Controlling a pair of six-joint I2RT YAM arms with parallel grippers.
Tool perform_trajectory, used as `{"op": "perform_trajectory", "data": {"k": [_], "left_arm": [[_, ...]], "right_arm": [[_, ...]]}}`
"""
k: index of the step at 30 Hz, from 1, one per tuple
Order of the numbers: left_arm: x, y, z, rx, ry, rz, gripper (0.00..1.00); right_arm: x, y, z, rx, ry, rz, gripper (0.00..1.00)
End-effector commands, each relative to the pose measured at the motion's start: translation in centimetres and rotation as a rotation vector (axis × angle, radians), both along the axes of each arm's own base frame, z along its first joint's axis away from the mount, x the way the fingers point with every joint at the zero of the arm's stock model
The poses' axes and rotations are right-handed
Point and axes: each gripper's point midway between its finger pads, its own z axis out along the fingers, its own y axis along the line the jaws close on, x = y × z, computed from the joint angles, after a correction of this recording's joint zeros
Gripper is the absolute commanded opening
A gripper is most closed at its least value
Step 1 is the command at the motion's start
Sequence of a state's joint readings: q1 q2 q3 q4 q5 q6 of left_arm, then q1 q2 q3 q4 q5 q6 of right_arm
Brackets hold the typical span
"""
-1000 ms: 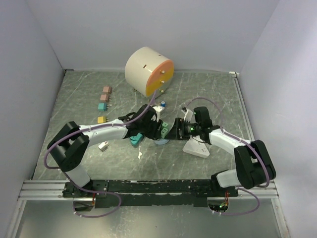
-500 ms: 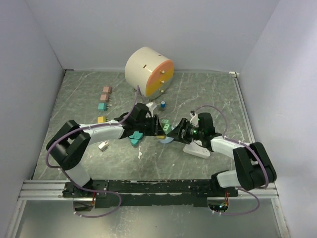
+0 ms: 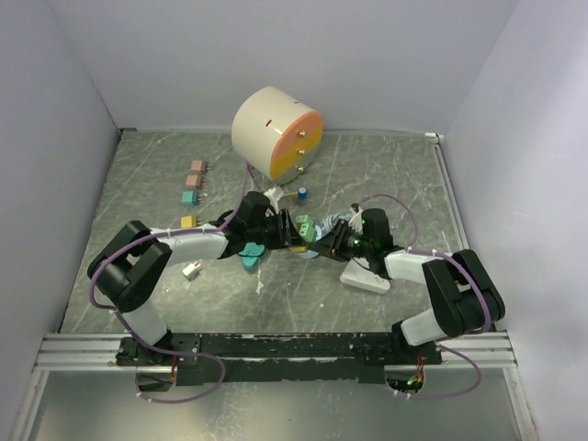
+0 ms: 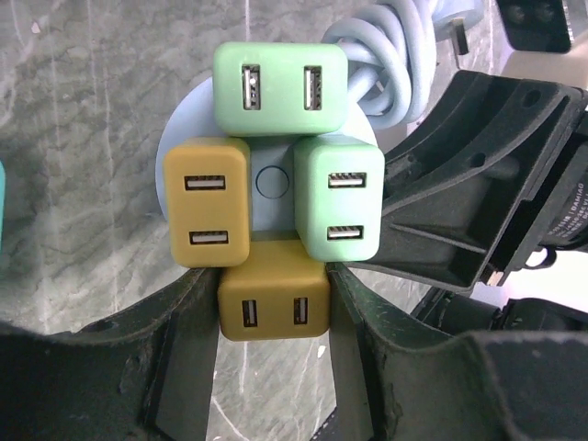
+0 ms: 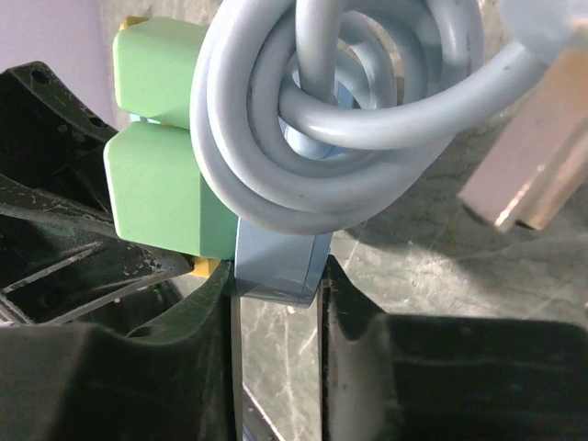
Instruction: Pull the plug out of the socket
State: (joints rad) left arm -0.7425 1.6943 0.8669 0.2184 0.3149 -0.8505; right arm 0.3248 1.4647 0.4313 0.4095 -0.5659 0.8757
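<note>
- Left wrist view showed the left end effector (image 4: 274, 317) closed narrow on the lowest mustard USB plug (image 4: 274, 294), one finger on each flank. That plug sat between the fingers and was seated in the round light-blue socket hub (image 4: 272, 184).
- Right wrist view showed the right end effector (image 5: 276, 280) pinching the hub's blue rim, with the coiled cable (image 5: 340, 119) just beyond its fingertips.
- A second earlier the right end effector had stood wide and apart from the hub. It had since moved in and narrowed onto it, while the left grip had not changed.
- This probably meant the hub was now braced, so the arms could pull apart and draw the held plug out.
- The plug looked fully home, with no gap visible at the hub.
- Two green plugs (image 4: 280, 87) and a second mustard plug (image 4: 207, 202) sat beyond the left fingertips, above the desk (image 4: 83, 138).
- The thin rim hold might slip under a hard pull.
</note>
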Motion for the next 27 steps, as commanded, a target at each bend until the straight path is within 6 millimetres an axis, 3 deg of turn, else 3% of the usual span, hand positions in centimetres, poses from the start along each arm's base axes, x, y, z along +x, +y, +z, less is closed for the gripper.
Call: {"op": "perform_trajectory", "data": {"k": [1, 3, 9, 19, 23, 27], "left_arm": [[-2.1, -1.9, 2.6, -0.061, 0.021, -0.104, 0.07], [-1.7, -1.7, 3.6, -0.04, -0.017, -0.103, 0.07], [-1.0, -1.3, 6.6, -0.046, -0.122, -0.096, 0.07], [-0.7, 0.8, 5.0, 0.087, -0.137, -0.062, 0.07], [0.0, 1.2, 5.6, 0.141, -0.173, -0.043, 0.07], [0.5, 2.7, 6.9, 0.146, -0.186, -0.025, 0.07]], "right_arm": [[1.2, -3.8, -4.5, -0.276, -0.004, -0.137, 0.1], [1.2, -4.6, -5.5, -0.322, 0.0, -0.151, 0.01], [1.0, -5.1, -7.5, -0.328, 0.041, -0.154, 0.0], [1.3, -7.3, -9.1, -0.295, 0.088, -0.222, 0.0], [1.1, -7.4, -9.7, -0.302, 0.093, -0.213, 0.0], [1.3, -6.2, -8.9, -0.249, 0.046, -0.143, 0.0]]}}
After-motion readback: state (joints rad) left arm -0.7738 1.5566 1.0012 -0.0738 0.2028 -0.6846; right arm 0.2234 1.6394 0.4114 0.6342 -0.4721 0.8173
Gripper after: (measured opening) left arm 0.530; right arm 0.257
